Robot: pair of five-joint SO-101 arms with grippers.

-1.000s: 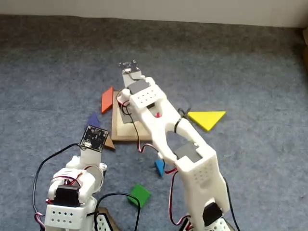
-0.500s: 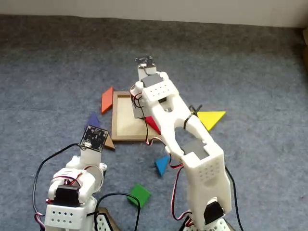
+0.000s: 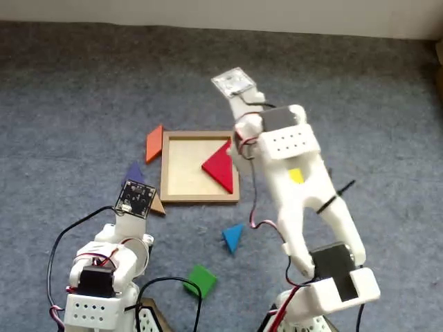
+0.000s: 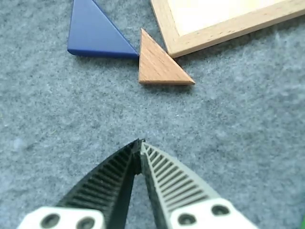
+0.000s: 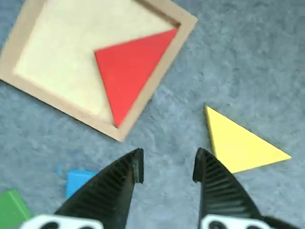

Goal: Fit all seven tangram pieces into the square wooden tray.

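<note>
- Carpet, grey-blue, covers the tabletop up to a pale wall strip along its far edge.
- Mid-tabletop lies the wooden tray, with the red triangle inside against its right rim.
- Fingers of the left gripper are pressed together; the right gripper is spread.

Triangle in right half of tray; parallelogram just outside its left wall.

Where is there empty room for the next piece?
Inside the tray, the floor between the red triangle and the left wall is bare. The carpet between the tray and the blue triangle is open too. Crowded: outside that left wall, with the orange piece, navy triangle and wooden triangle.
</note>
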